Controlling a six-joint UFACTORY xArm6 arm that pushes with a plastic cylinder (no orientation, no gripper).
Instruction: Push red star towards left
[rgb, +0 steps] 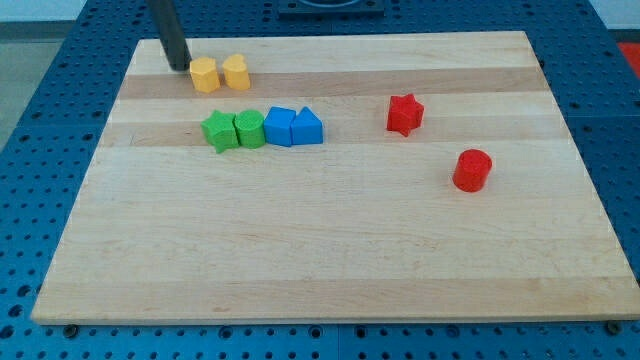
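The red star (404, 114) lies on the wooden board (330, 250) right of centre, toward the view's top. My tip (178, 67) rests at the board's top left, just left of a yellow hexagon block (204, 75) and far left of the red star. The rod rises from it out of the view's top. A red cylinder (472, 170) stands below and to the right of the star.
A second yellow block (236, 72) stands just off the hexagon's right side. Below them is a row: a green star (218, 130), a green block (249, 129), a blue block (279, 126) and a blue triangular block (308, 127), side by side. They lie left of the red star.
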